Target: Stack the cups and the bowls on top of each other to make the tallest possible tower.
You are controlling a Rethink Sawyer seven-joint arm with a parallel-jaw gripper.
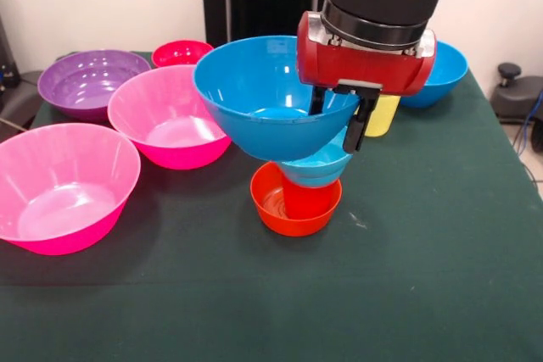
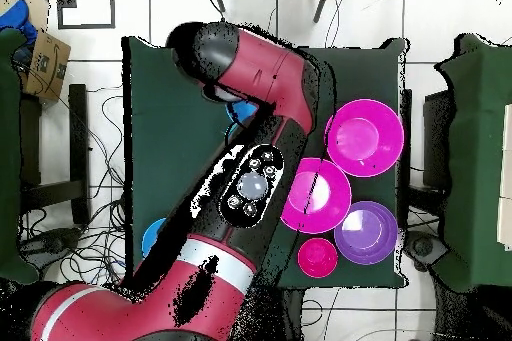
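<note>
The tower stands mid-table in the front view: a small orange bowl [image 1: 293, 209] at the bottom, a red cup [image 1: 303, 199] in it, and a small light-blue bowl [image 1: 316, 169] on the cup. A large blue bowl [image 1: 254, 95] is held in the air above and to the left of it, tilted a little. My gripper [image 1: 339, 118] is half open on the large blue bowl's right rim, one finger inside and one outside. The yellow cup [image 1: 383, 116] stands just behind the gripper. In the overhead view the arm [image 2: 255, 182] hides the tower, and only a sliver of blue [image 2: 243, 112] shows.
Two large pink bowls [image 1: 64, 184] [image 1: 168, 116], a purple bowl [image 1: 89, 82] and a small red bowl [image 1: 181, 52] sit at the left. Another blue bowl [image 1: 443, 74] is at the back right. Overhead, the pink bowls [image 2: 365, 137] [image 2: 318, 195], the purple bowl [image 2: 365, 232] and the red bowl [image 2: 318, 256] lie right of the arm.
</note>
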